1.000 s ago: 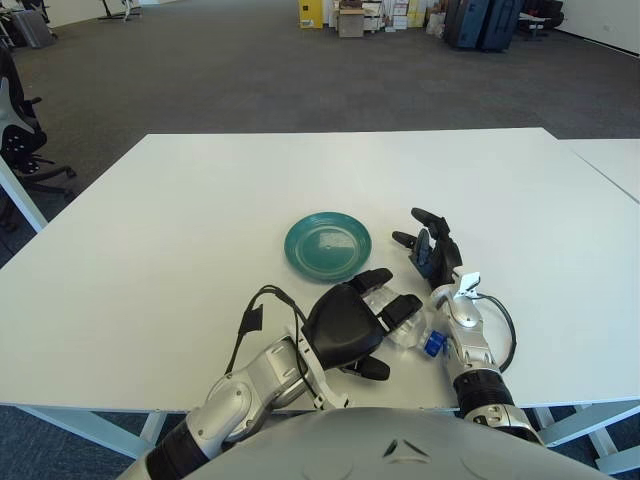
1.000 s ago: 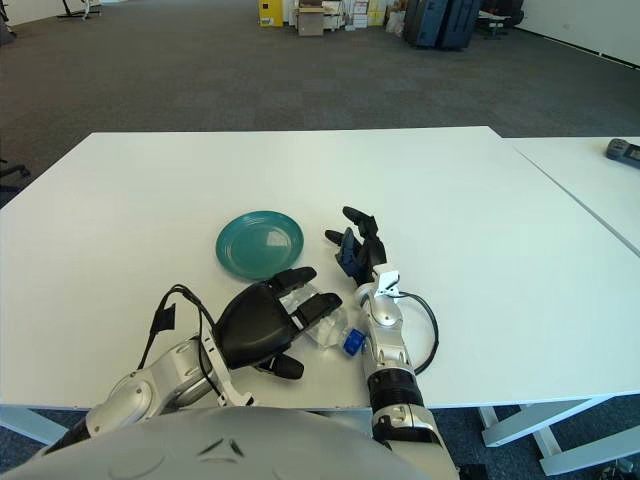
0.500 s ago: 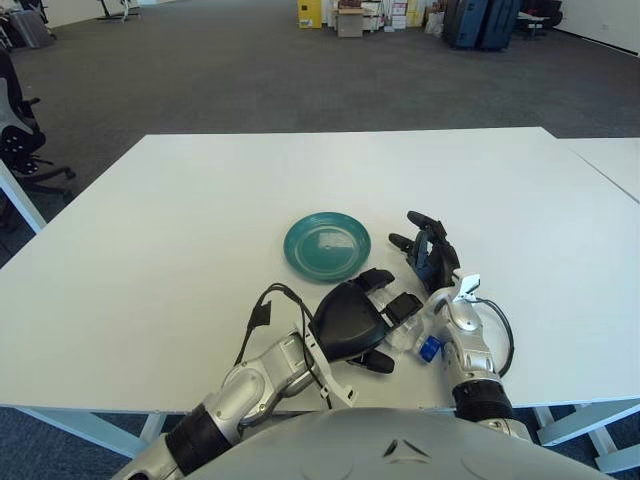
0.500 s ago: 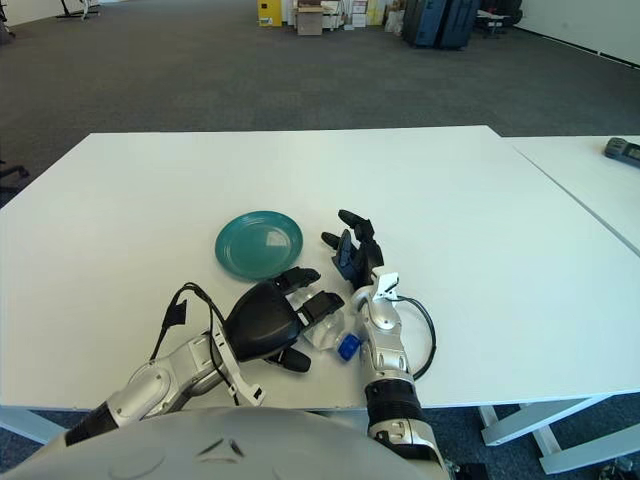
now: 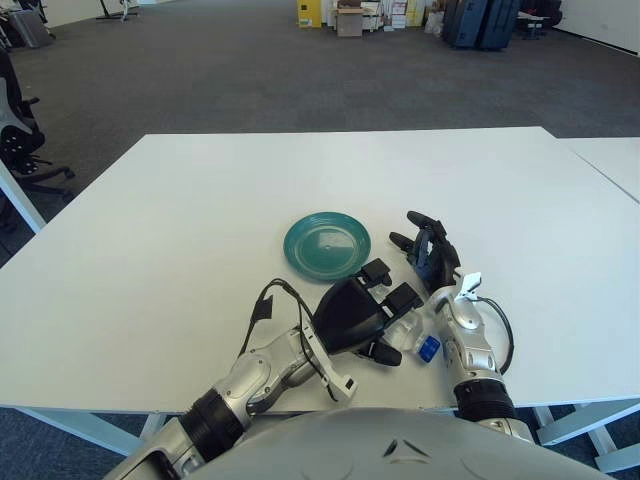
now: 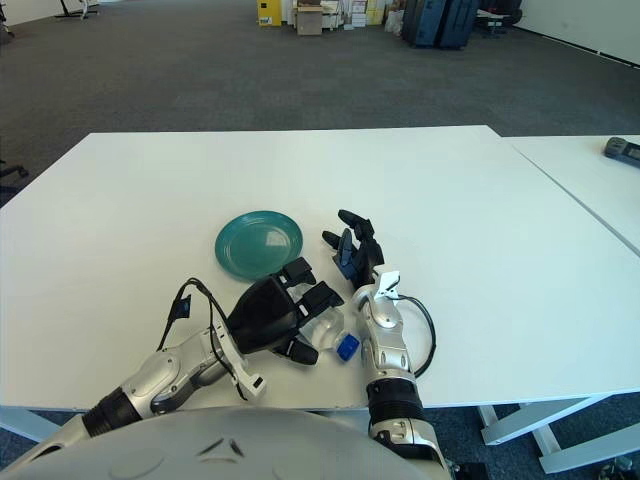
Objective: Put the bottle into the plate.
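Wide white rectangular tabletop, carrying a round teal plate that holds nothing. Left hand, black-shelled, covers a small clear plastic bottle with a blue cap lying on its side near the front edge, short of the plate; the fingers curl over it and are still closing on it, and contact is partly hidden. Right hand, fingers spread and holding nothing, shows just right of the plate. Grasp under way; lift and placement remain.
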Controlling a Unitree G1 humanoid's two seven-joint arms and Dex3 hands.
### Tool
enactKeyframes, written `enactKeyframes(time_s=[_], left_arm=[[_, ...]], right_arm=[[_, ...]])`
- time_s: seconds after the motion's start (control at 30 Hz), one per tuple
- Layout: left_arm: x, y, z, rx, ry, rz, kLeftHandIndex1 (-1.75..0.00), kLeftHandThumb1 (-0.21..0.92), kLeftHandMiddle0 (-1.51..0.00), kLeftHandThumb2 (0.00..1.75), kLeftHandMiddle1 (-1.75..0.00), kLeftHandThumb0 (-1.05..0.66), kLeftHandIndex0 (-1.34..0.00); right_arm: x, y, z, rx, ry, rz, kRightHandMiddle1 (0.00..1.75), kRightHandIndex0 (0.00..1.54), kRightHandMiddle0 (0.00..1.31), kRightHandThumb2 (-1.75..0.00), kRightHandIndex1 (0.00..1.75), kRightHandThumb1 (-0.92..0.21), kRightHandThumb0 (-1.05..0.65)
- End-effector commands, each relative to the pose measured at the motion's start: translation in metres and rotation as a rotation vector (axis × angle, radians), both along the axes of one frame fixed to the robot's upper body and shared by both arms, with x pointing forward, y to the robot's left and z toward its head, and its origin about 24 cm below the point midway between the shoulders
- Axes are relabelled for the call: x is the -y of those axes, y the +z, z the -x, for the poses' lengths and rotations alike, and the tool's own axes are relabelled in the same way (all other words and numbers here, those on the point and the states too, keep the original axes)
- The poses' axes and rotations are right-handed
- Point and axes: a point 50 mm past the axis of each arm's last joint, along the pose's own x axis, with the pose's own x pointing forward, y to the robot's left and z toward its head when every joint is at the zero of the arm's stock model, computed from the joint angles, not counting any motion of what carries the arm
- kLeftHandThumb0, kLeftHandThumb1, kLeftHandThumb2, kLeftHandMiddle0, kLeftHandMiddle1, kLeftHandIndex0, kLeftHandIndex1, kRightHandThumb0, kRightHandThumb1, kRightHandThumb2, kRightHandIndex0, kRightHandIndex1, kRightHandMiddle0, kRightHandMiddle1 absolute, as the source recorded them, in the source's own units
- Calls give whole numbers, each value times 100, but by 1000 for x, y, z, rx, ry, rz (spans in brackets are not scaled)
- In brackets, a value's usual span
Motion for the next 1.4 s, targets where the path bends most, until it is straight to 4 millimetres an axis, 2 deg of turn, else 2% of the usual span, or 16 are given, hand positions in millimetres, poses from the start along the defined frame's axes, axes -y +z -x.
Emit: enactKeyframes(time_s=[0.0,0.27,0.43,0.5,0.6,0.7,0.8,0.9,1.07,1.1,1.13,1.33,1.37], left_arm=[[-1,2,-6,20,24,90,-157,92,-29,74,-174,-91,-7],[0,1,-6,15,24,169,-166,92,-39,71,-175,-87,-12],[-2,-6,-9,-4,12,178,-169,92,-41,67,-175,-79,-13],[-3,-7,-10,-1,9,164,-171,92,-40,61,-175,-70,-13],[-4,-9,-11,4,8,157,-173,90,-37,58,-175,-47,-19],[-5,-10,-11,10,5,145,-174,88,-36,57,-175,-40,-21],[-7,-11,-12,15,-1,121,-168,76,-36,75,-175,-13,-18],[-8,-13,-12,30,-17,73,-166,75,-35,77,-175,-5,-16],[-12,-16,-14,71,-49,-14,-168,86,-28,63,-173,-1,-7],[-13,-16,-15,77,-55,-28,-169,87,-25,61,-166,-8,-10],[-13,-16,-15,80,-59,-35,-172,89,-22,56,-149,-21,-14],[-18,-16,-18,106,-85,-114,-174,92,-22,52,-111,-33,-18],[-19,-15,-18,106,-88,-122,-159,87,-23,58,-101,-44,-13]], right_arm=[[4,-25,14,-140,-12,-25,87,53,7,-85,37,-92,-66],[7,-27,12,-127,5,-4,87,56,9,-83,38,-92,-68],[9,-28,13,-95,20,20,87,57,8,-83,38,-92,-69],[10,-29,13,-86,18,24,87,58,8,-83,39,-92,-69],[10,-30,13,-78,14,25,87,59,8,-83,39,-92,-68],[10,-31,14,-68,6,28,87,60,7,-84,40,-92,-67],[10,-31,14,-64,-1,31,89,61,6,-85,44,-92,-67],[11,-32,14,-67,-6,36,90,62,6,-86,46,-92,-67],[11,-32,13,-74,-6,49,89,61,4,-87,47,-92,-67],[11,-32,13,-73,-5,53,89,60,4,-88,47,-92,-67],[11,-31,13,-73,-4,55,89,59,3,-88,47,-92,-67],[12,-32,13,-88,-4,67,89,56,2,-90,45,-92,-67],[12,-32,13,-92,-6,68,89,55,1,-91,44,-92,-67]])
